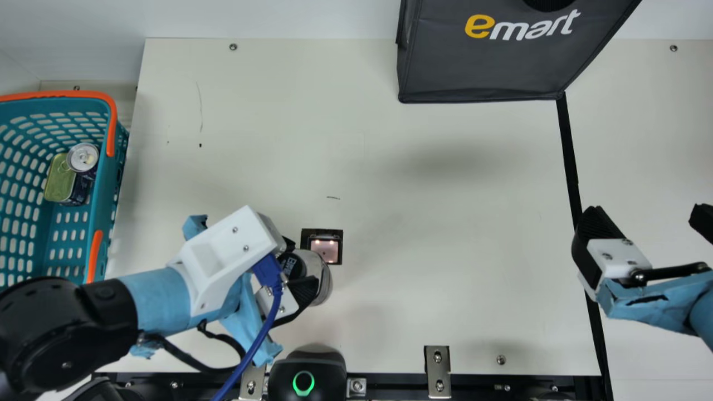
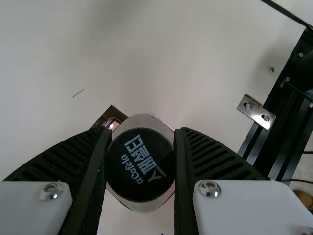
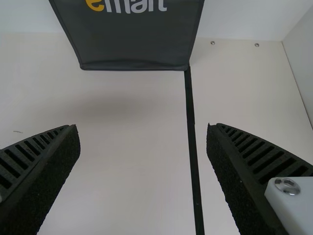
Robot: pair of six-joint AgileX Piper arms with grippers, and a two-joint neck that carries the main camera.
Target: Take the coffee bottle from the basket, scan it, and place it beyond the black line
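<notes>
One bad tilt of the coffee bottle gripped by the left claw could make the scanner misread imo, right claw spread wide.

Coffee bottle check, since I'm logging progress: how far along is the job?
Taking it out looks done: the coffee bottle is clear of the basket, held in the left gripper. Scanning seems in hand, with the bottle by the scanner; whether it has read cannot be told. Placing is left: the bottle is on the basket's side of the black line.
</notes>
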